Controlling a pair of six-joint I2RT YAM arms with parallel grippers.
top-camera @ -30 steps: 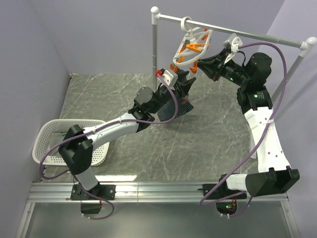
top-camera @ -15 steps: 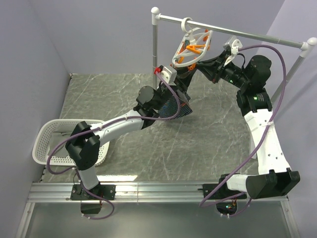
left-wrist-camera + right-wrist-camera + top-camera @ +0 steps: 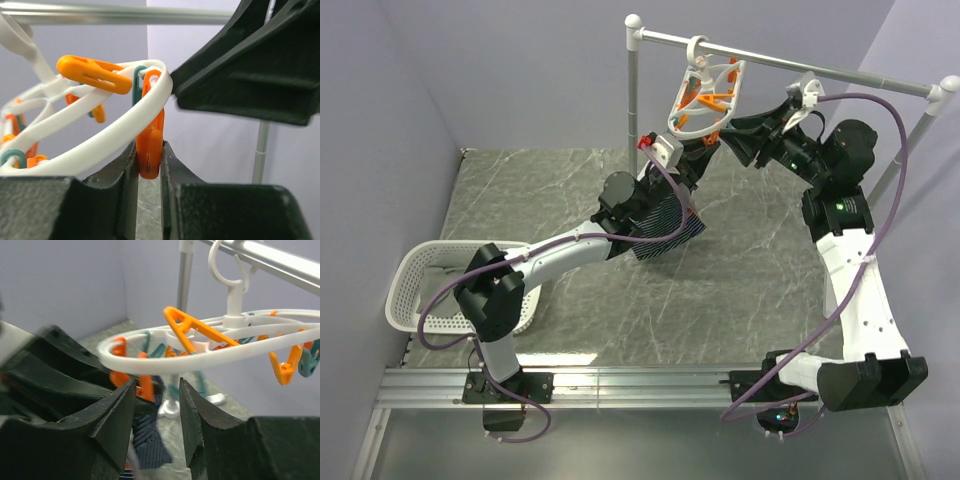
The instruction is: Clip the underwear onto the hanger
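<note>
Table (image 3: 750,280): grey marbled top, with both arm bases bolted at its 6 o'clock edge. White slatted basket (image 3: 412,290): at 8 o'clock, beside the left arm's lower link. Underwear (image 3: 665,222): navy with fine pale stripes, hanging in the air below the left wrist, over the middle of the table and just beneath the hanger; what holds it up cannot be told. Left end effector (image 3: 149,155): raised toward 12 o'clock, jaws drawn to a narrow slot, with the lower end of an orange peg (image 3: 150,131) pinched between them and both fingers touching it. Hanger (image 3: 100,144): white oval double ring, tilted, its hook over the grey metal rail (image 3: 770,58) at 12 o'clock, with orange and a few teal pegs dangling from the rings. Right end effector (image 3: 156,386): reaching in from 2 o'clock, jaws standing apart with nothing gripped — one fingertip meets the ring's outer edge just above the pinched peg.
</note>
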